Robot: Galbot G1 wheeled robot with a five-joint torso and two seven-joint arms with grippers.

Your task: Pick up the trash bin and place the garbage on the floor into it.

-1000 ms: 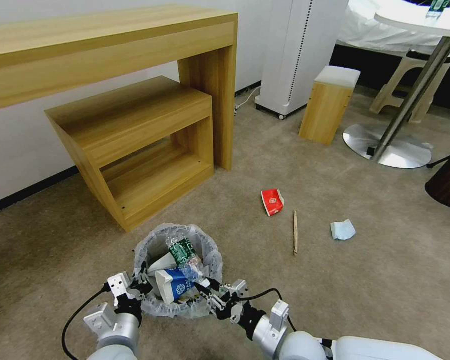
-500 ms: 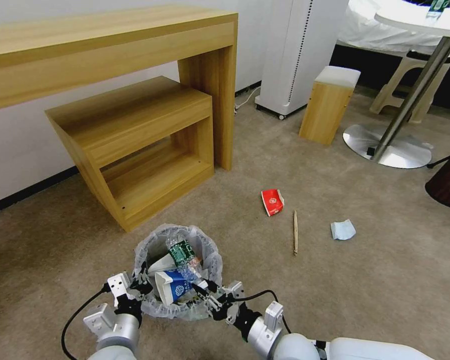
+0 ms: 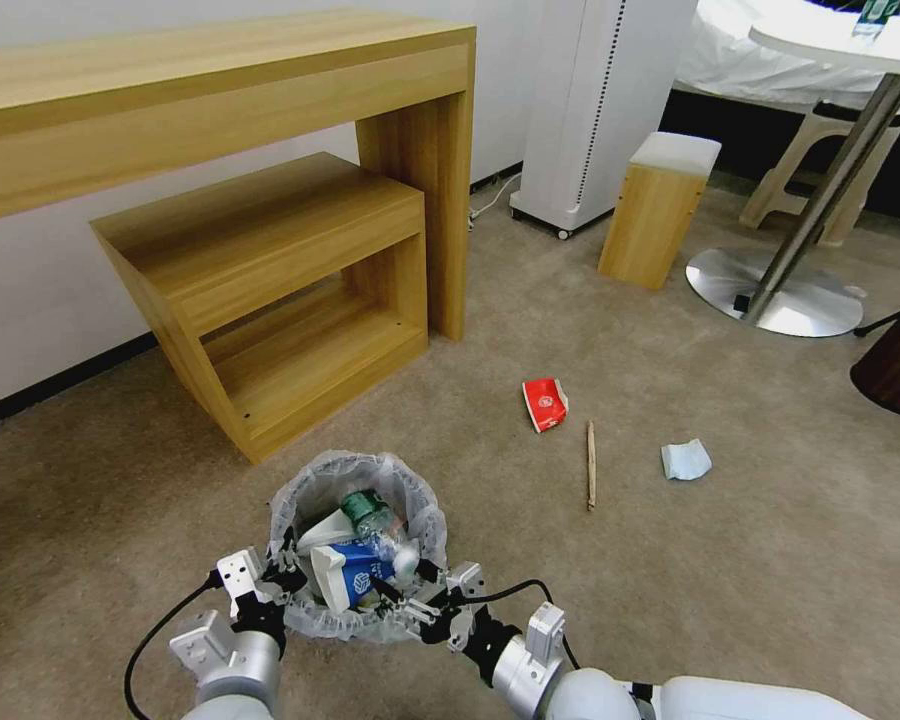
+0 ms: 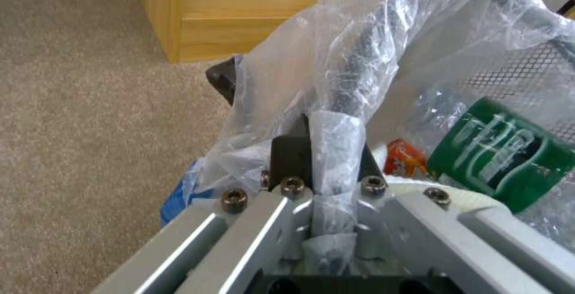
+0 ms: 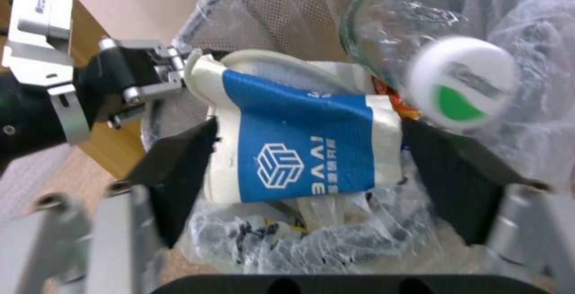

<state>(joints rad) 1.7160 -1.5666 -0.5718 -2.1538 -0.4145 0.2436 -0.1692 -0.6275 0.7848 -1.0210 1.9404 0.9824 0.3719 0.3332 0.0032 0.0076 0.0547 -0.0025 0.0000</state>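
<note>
On the carpet (image 3: pixel 670 560) before the shelf stood the bin (image 3: pixel 300 505), holding a slipper (image 3: pixel 322 528), carton (image 3: pixel 355 572) and bottle (image 3: pixel 368 512). The left gripper (image 3: pixel 282 577) pinched its lined rim; the right gripper (image 3: pixel 402 597) gaped over its near edge. A wrapper (image 3: pixel 544 403), stick (image 3: pixel 590 465) and mask (image 3: pixel 685 459) lay apart.

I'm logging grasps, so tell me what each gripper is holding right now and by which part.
The left gripper is shut on the trash bin, pinching its bag-covered rim. The right gripper is open over the bin, jaws apart around the blue-white carton, holding nothing.
</note>
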